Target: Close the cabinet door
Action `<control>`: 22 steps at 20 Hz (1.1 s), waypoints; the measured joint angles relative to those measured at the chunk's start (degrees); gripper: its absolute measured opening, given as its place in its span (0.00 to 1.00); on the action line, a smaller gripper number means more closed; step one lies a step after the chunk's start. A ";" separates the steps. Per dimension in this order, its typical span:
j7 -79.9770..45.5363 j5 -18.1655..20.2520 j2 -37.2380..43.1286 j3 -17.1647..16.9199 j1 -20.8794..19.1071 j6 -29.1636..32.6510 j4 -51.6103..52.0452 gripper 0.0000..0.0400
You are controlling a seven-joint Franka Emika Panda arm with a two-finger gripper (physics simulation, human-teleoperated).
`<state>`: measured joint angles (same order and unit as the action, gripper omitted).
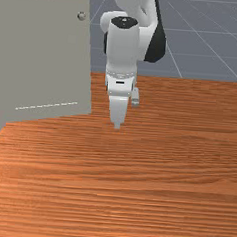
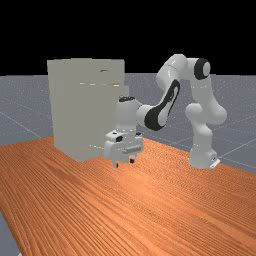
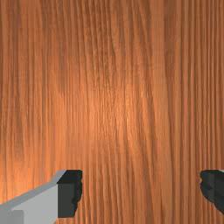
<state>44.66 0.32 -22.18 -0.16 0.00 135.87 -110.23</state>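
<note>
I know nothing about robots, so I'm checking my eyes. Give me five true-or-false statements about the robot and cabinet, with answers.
1. The gripper hangs above the wooden table. True.
2. A round knob sits on a pale panel. True.
3. The gripper is shut on the knob. False: its fingers stand apart, nothing between them.
4. The cabinet stands on the table. True.
5. The whole robot is red. False: the arm is mostly white.
</note>
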 joint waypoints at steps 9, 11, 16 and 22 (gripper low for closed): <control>-37.72 1.38 24.81 -6.05 -1.87 -33.51 -4.12 0.13; -56.32 4.30 28.11 -6.88 -3.25 -35.98 -4.75 0.05; -74.15 7.75 29.61 -8.04 -5.76 -36.37 -6.06 0.00; -75.50 7.77 30.72 -7.99 -6.50 -37.06 -7.09 0.00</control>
<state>-30.85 8.09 8.53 -8.15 -6.50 98.82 -117.31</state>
